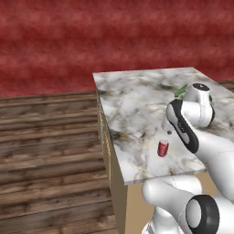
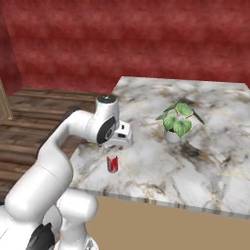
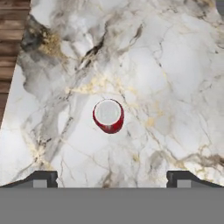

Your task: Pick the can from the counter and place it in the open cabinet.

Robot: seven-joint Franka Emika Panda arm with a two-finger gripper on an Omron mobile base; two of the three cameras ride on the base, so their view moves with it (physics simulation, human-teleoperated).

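While the white robot arm reaches out over the counter (image 1: 137, 105), its gripper (image 3: 111, 178) hangs directly above the can (image 3: 108, 115) with its two dark fingertips (image 3: 41, 178) spread wide apart and nothing between them. Seen from the hand, the small red can stands upright on the marble, its round silvery-white top facing the camera, roughly midway between the two fingertips and clear of both. From the left base view, the can (image 1: 162, 148) stands near the counter's front edge, just beside the dark-banded wrist of the arm. From the right base view, the can (image 2: 112, 164) sits just below the hand, close to the counter's front left corner. A potted green plant (image 2: 177, 120) stands on the same counter (image 2: 195, 166), well apart from the can and farther back to the right. The counter's top is white-grey marble with brownish and golden veins, on a plain tan base. A wooden plank floor (image 1: 50, 151) lies beside it, and a red wall (image 1: 114, 36) rises behind.
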